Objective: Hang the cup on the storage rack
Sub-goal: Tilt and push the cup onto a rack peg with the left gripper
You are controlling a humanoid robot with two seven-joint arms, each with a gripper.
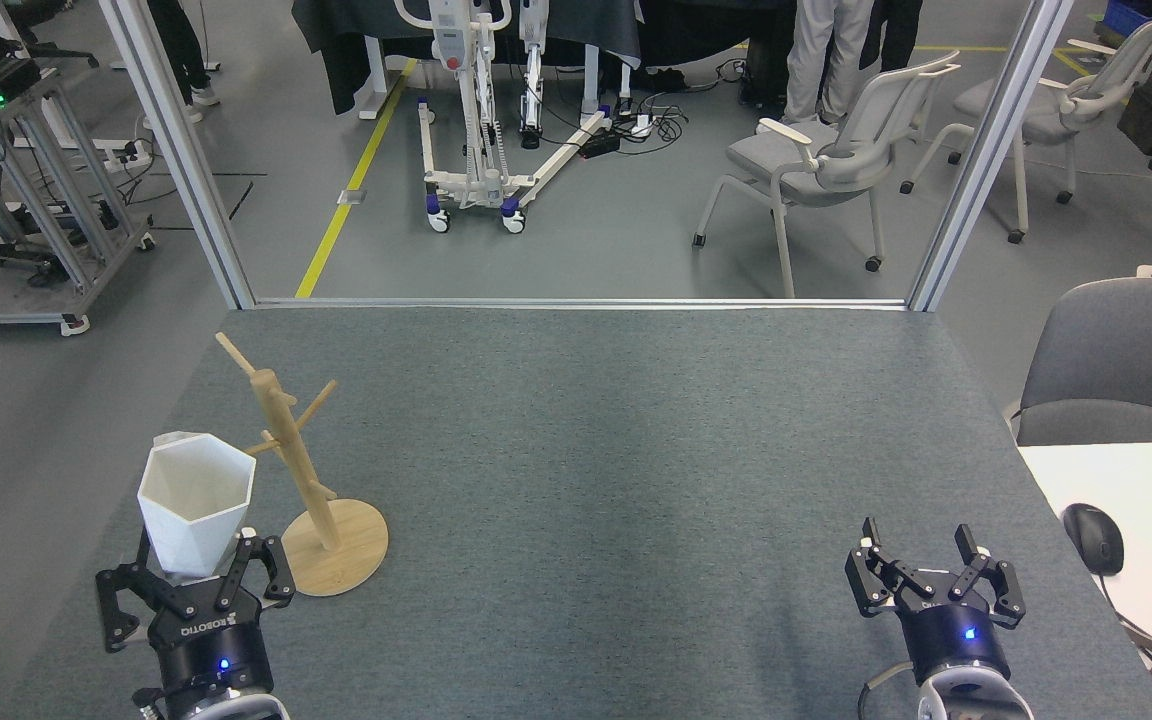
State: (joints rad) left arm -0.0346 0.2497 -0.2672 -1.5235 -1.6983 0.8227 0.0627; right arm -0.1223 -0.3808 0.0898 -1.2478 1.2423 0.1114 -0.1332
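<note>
Left hand [191, 585] grips the cup [194, 500] over grey felt table [636, 450]; right hand [933, 580] spread; chairs [826, 150] behind.

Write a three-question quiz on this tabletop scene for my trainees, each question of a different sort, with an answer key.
1. True or false: the cup already hangs on a peg of the storage rack.
2. Which gripper is at the cup's base? A) left gripper B) right gripper
3. Fill in: the rack's round base rests on the grey ____.

Key
1. False; it is held in the air left of the rack, on no peg.
2. A; the right gripper is open and empty.
3. table
</note>
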